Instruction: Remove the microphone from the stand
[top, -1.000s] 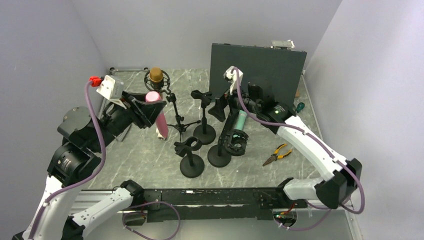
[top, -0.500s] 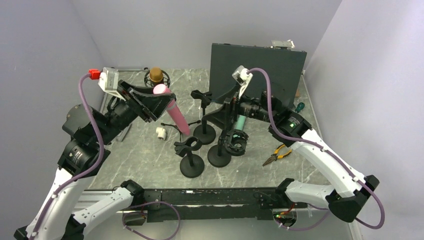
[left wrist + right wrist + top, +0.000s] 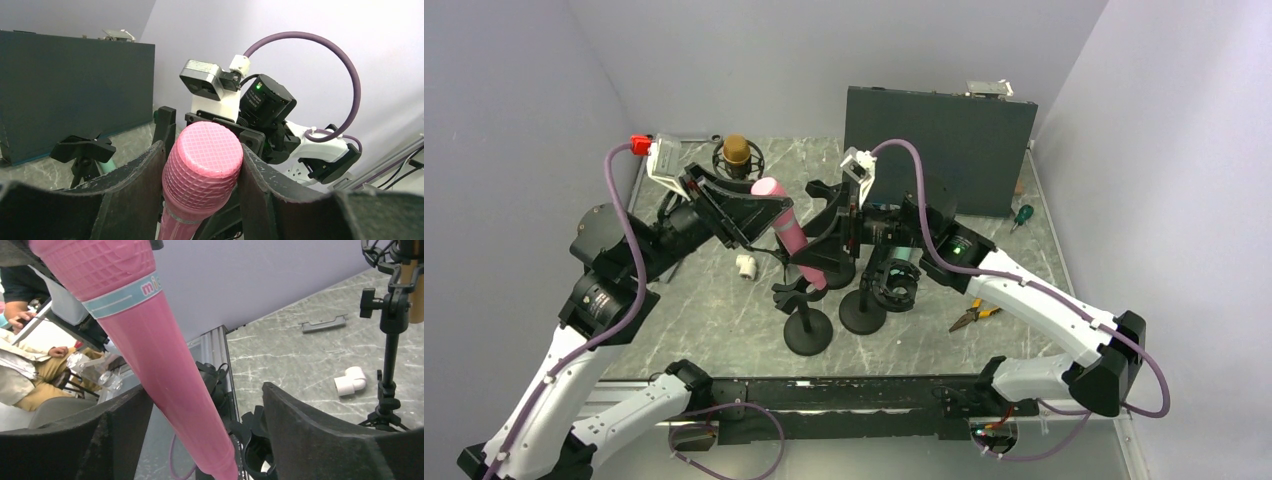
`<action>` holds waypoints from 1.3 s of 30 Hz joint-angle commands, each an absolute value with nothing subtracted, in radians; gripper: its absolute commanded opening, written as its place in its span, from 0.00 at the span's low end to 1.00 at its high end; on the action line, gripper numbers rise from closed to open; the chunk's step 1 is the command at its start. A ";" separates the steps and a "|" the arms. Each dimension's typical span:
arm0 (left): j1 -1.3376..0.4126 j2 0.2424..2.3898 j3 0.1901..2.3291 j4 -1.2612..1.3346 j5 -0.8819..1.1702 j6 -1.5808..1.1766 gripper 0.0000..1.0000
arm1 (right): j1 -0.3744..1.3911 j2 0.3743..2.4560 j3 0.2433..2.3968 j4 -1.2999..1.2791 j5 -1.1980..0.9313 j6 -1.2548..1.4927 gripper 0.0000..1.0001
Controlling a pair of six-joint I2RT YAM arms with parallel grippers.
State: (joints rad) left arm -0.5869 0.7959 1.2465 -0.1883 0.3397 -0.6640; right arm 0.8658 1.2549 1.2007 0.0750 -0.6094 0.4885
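My left gripper [image 3: 759, 200] is shut on the mesh head of a pink microphone [image 3: 792, 235], which slants down to the right above the short clip stand [image 3: 802, 296]. In the left wrist view the head [image 3: 202, 160] is pinched between both fingers of the left gripper [image 3: 200, 150]. My right gripper [image 3: 822, 252] is open, its jaws standing either side of the pink handle. In the right wrist view the handle [image 3: 170, 365] runs between the wide-apart fingers of the right gripper [image 3: 206, 389], nearer the left one, with the empty black clip [image 3: 260, 450] below the tip.
A brown microphone [image 3: 737, 150] sits in a shock mount on a tripod at the back. Two more black stands [image 3: 834, 265] [image 3: 894, 285] crowd the middle, with a teal microphone [image 3: 906, 258] partly hidden. A white pipe elbow [image 3: 746, 266], pliers [image 3: 979, 305] and a dark panel [image 3: 939, 130] are around.
My left gripper has carried the pink microphone to the right and tilted it over the stands. My right arm has swung left, and its open jaws now straddle the handle.
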 commanded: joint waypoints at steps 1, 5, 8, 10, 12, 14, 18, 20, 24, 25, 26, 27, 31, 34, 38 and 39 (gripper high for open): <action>-0.586 0.789 1.246 -0.114 0.382 -0.704 0.00 | 0.873 1.246 1.191 0.204 -0.640 0.528 0.74; -0.586 0.804 1.244 -0.104 0.391 -0.711 0.00 | 0.875 1.260 1.183 0.230 -0.660 0.538 0.48; -0.587 0.813 1.256 -0.129 0.386 -0.691 0.01 | 0.876 1.248 1.174 0.227 -0.644 0.524 0.27; -0.586 0.815 1.275 -0.174 0.364 -0.656 0.29 | 0.875 1.233 1.172 0.207 -0.616 0.505 0.12; -0.586 0.802 1.291 -0.228 0.323 -0.621 0.66 | 0.874 1.211 1.171 0.179 -0.568 0.480 0.01; -0.585 0.767 1.284 -0.241 0.277 -0.579 0.93 | 0.874 1.179 1.178 0.130 -0.504 0.438 0.00; -0.585 0.698 1.280 -0.295 0.142 -0.500 0.99 | 0.873 1.108 1.194 0.010 -0.325 0.330 0.00; -0.585 0.664 1.287 -0.357 0.071 -0.451 0.99 | 0.872 1.064 1.194 -0.052 -0.152 0.287 0.00; -0.585 0.586 1.275 -0.427 -0.062 -0.378 0.99 | 0.872 0.955 1.150 -0.108 0.261 0.220 0.00; -0.587 0.569 1.268 -0.439 -0.087 -0.370 0.99 | 0.870 0.937 1.144 -0.121 0.369 0.204 0.00; -0.586 0.552 1.263 -0.450 -0.108 -0.363 0.99 | 0.869 0.925 1.148 -0.146 0.470 0.186 0.00; -0.585 0.532 1.259 -0.461 -0.133 -0.357 0.99 | 0.864 0.921 1.159 -0.187 0.576 0.178 0.00; -0.585 0.501 1.256 -0.501 -0.192 -0.344 1.00 | 0.812 0.917 1.209 -0.331 0.800 0.169 0.00; -0.586 0.492 1.247 -0.505 -0.212 -0.336 0.99 | 0.719 0.938 1.232 -0.463 0.862 0.232 0.00; -0.586 0.500 1.242 -0.502 -0.206 -0.341 0.99 | 0.497 0.988 1.245 -0.669 0.728 0.417 0.00; -0.586 0.504 1.242 -0.503 -0.200 -0.343 0.99 | 0.449 1.000 1.234 -0.691 0.655 0.440 0.00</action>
